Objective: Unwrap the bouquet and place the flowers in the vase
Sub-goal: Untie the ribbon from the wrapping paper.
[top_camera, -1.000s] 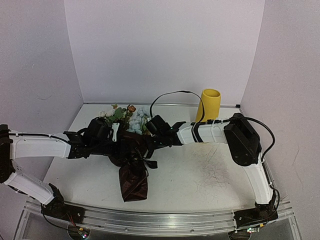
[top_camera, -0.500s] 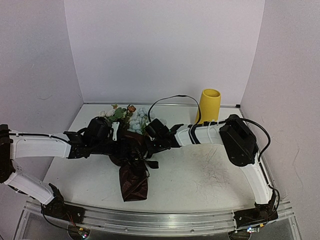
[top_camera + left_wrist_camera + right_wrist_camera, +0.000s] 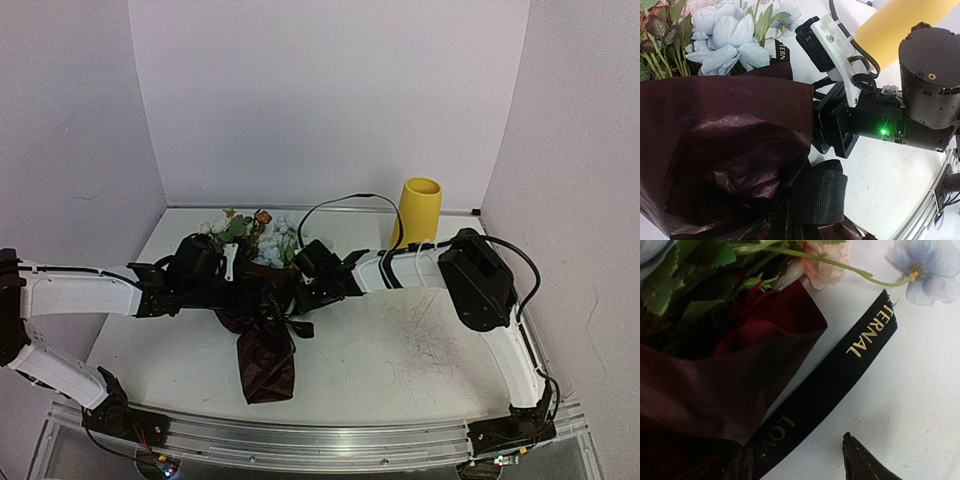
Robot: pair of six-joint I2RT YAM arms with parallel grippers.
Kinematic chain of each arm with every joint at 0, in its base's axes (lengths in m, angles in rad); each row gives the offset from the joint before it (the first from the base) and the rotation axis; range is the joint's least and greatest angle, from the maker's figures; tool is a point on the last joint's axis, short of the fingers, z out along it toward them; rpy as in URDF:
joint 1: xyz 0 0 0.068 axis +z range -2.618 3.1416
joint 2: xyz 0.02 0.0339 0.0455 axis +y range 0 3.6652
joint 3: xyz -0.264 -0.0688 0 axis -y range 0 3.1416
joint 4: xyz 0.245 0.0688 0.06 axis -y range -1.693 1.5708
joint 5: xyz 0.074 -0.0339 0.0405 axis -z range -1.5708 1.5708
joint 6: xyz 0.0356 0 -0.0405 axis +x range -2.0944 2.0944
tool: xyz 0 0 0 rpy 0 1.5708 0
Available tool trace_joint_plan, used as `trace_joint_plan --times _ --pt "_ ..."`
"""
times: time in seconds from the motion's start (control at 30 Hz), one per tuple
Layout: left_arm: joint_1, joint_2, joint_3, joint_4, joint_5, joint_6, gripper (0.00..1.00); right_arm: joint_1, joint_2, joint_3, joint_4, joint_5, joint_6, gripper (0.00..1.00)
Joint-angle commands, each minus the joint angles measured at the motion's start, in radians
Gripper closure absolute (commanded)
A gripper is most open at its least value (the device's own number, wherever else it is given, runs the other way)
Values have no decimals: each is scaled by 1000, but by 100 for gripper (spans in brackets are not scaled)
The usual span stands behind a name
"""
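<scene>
The bouquet (image 3: 262,340) lies at the table's middle left, its dark red crinkled paper (image 3: 715,150) pointing toward me. The flowers (image 3: 250,235) stick out at the far end, with a pale blue bloom (image 3: 725,40) on top. My left gripper (image 3: 238,292) is shut on the bouquet's waist, and one black finger (image 3: 825,192) presses against the paper. The black ribbon (image 3: 835,380), lettered in gold, lies loose on the table. My right gripper (image 3: 298,292) is open beside it, with both fingertips (image 3: 860,460) in view, the left one at the ribbon and the right one apart from it. The yellow vase (image 3: 420,210) stands upright at the back right.
The right arm's body (image 3: 855,125) sits close against the bouquet's right side. A black cable (image 3: 345,195) loops above that arm near the vase. Walls close in the table at the back and on both sides.
The right gripper has shifted a little left and nearer to the bouquet's waist, and its jaws have spread wider. The left arm and the bouquet have stayed put.
</scene>
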Motion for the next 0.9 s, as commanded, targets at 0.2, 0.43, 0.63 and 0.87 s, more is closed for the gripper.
trace_joint_plan --times 0.2,0.43,0.63,0.87 --pt "-3 -23 -11 34 -13 -13 98 -5 23 9 -92 -8 -31 69" --pt "-3 -23 -11 35 -13 -18 97 -7 -30 -39 -111 47 -12 100" --pt "-3 -19 -7 38 -11 -20 97 -6 -141 -90 -89 50 -6 100" --pt "-3 -57 -30 36 -13 -13 97 -8 -278 -177 -76 71 -15 100"
